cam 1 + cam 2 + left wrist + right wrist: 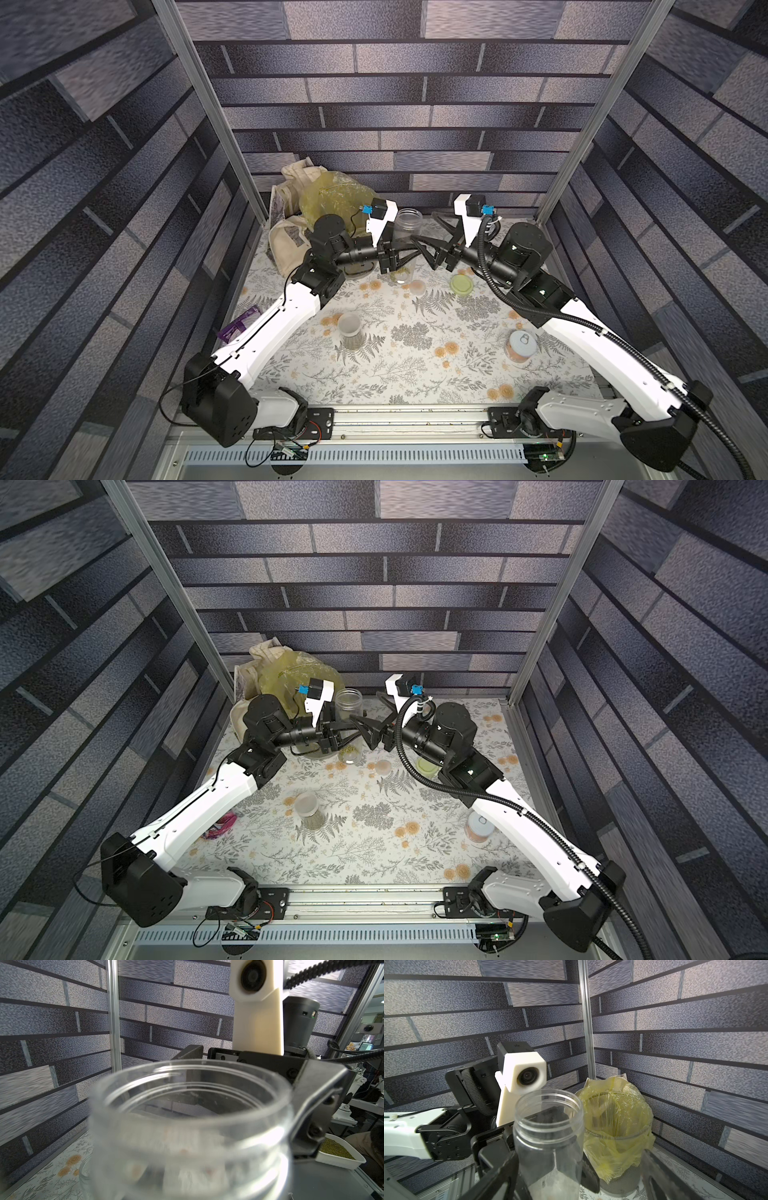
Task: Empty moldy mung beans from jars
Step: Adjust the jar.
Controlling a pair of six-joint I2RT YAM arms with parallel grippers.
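My left gripper [409, 251] is shut on the tall clear jar [409, 224], which stands upright with its mouth open, beside the bin. A little heap of mung beans [400, 275] lies in its bottom. In the right wrist view the left gripper's fingers [500, 1165] clamp the jar [550, 1136]. My right gripper [428, 239] is open, its jaws wide on either side of the jar's top. A short jar [349, 326] with a frosted lid holds beans near the table's middle. The wider jar [313, 752] is mostly hidden under the right arm.
A frosted lid [417, 286] and a pale green lid [462, 284] lie loose on the floral cloth. The mesh bin with its yellow bag [614, 1126] stands at the back left beside a cloth bag [286, 241]. A pinkish can [521, 345] stands on the right.
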